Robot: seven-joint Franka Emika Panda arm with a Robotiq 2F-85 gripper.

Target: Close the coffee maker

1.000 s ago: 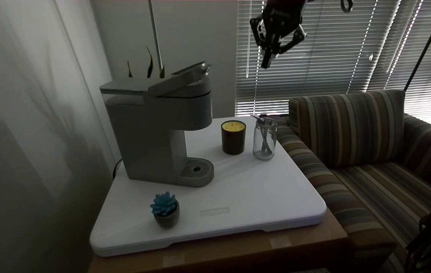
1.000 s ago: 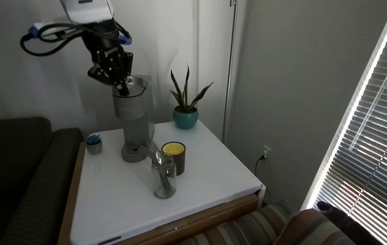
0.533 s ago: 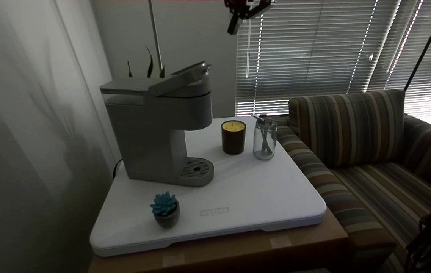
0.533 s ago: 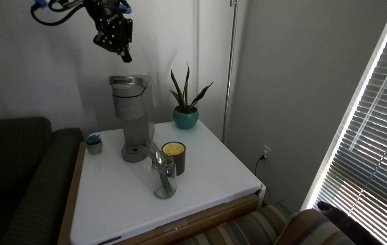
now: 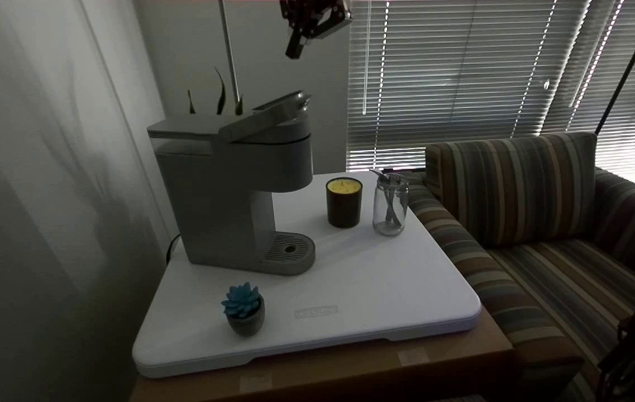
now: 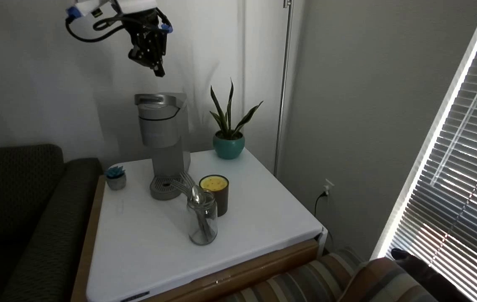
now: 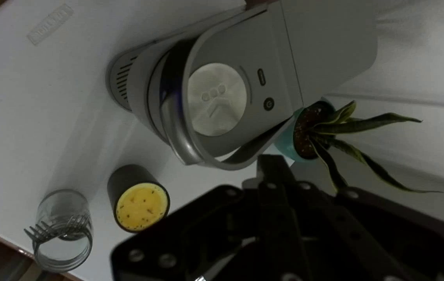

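One candle [image 5: 344,205] and one jar [image 5: 390,209] stand near the coffee maker [image 5: 222,195], pincer [image 5: 295,48] closed above.

White tabletop [image 6: 150,260], dimly lit

In an exterior view: blue succulent [image 6: 115,172] far left, snake plant [image 6: 226,124] in a teal pot [image 6: 228,148] far right; nearer, a candle [image 6: 220,196] just beyond a glass jar [image 6: 210,219] of cutlery [image 6: 197,194].
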